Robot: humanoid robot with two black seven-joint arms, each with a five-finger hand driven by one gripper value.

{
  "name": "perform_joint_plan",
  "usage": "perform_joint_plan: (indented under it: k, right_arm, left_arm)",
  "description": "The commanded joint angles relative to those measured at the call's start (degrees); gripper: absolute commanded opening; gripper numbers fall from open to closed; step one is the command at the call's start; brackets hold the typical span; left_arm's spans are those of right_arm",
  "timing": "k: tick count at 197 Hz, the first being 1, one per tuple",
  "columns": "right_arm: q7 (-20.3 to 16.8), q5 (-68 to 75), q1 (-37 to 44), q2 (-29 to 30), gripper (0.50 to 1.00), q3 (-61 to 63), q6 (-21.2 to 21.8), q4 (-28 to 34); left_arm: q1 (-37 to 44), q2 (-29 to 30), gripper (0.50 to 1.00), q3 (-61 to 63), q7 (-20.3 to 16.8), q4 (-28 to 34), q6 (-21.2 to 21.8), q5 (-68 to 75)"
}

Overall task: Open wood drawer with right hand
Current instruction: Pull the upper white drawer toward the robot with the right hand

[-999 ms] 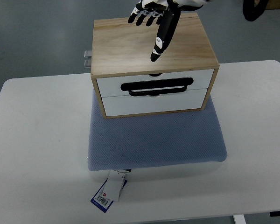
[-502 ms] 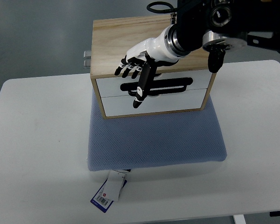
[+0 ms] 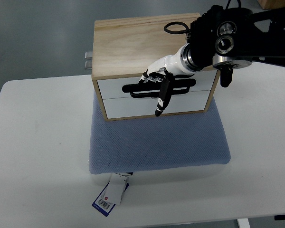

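The wood drawer box [image 3: 154, 50] sits toward the far edge of the tabletop [image 3: 38, 152], on the far part of a blue-grey mat [image 3: 159, 142], its white fronts facing me. The upper drawer front [image 3: 115, 88] carries a long black handle [image 3: 137, 89] and looks flush with the frame, as does the lower front [image 3: 180, 104] beneath it. My right hand [image 3: 157, 84] is at that handle near its middle: the fingers [image 3: 149, 79] curl at the top bar of the handle, while my thumb [image 3: 162, 97] hangs straight down across the seam between the two fronts and over the lower one. From this steep angle I cannot be sure whether the fingers have actually hooked behind the bar or only rest on it. My forearm [image 3: 228, 38] comes in from the right edge, crossing above the box's right top corner, a black cable [image 3: 173, 27] looping over the lid. Behind the box at its left far corner a small metal fitting [image 3: 88, 60] sticks out past the tabletop's far edge. At the mat's near left corner a white tag with a blue card [image 3: 111, 194] lies on the tabletop close to the near edge. The floor [image 3: 38, 38] beyond is grey.
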Motion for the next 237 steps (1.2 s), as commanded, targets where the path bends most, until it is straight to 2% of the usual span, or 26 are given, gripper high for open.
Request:
perform_joint_plan:
  k: [1, 44, 62, 73, 74, 80, 131, 146, 211, 237]
  right_arm:
    - [0.0, -0.6, -0.9, 0.0, 0.934, -0.2, 0.4, -0.3]
    - [0.0, -2.0, -2.5, 0.2, 0.936, -0.9, 0.7, -1.1]
    - [0.0, -1.8, -2.9, -0.1, 0.938, -0.8, 3.3, -1.1]
    - [0.0, -1.8, -2.9, -0.1, 0.938, -0.8, 3.3, -1.1]
    - [0.0, -1.5, -2.9, -0.4, 0.94, -0.8, 5.8, -1.1]
    - [0.0, -1.2, -2.9, -0.6, 0.94, -0.7, 7.4, -1.1]
    - [0.0, 1.5, -2.1, -3.1, 0.94, 0.1, 16.8, 1.0]
    - [0.0, 1.8, -2.0, -3.4, 0.94, 0.1, 17.2, 1.2]
    - [0.0, 3.6, 0.4, -8.3, 0.94, 0.5, 24.1, 8.3]
    - [0.0, 4.3, 0.6, -10.0, 0.94, 0.5, 24.2, 10.2]
  left_arm:
    - [0.0, 0.0, 1.0, 0.0, 0.0, 0.0, 0.0, 0.0]
    - [0.0, 0.0, 1.0, 0.0, 0.0, 0.0, 0.0, 0.0]
    - [0.0, 0.0, 1.0, 0.0, 0.0, 0.1, 0.0, 0.0]
    - [0.0, 0.0, 1.0, 0.0, 0.0, 0.1, 0.0, 0.0]
    - [0.0, 0.0, 1.0, 0.0, 0.0, 0.2, 0.0, 0.0]
    - [0.0, 0.0, 1.0, 0.0, 0.0, 0.2, 0.0, 0.0]
    - [0.0, 0.0, 1.0, 0.0, 0.0, 0.4, 0.0, 0.0]
    - [0.0, 0.0, 1.0, 0.0, 0.0, 0.5, 0.0, 0.0]
    - [0.0, 0.0, 1.0, -0.1, 0.0, 0.6, 0.1, -0.1]
    - [0.0, 0.0, 1.0, -0.2, 0.0, 0.6, 0.1, -0.1]
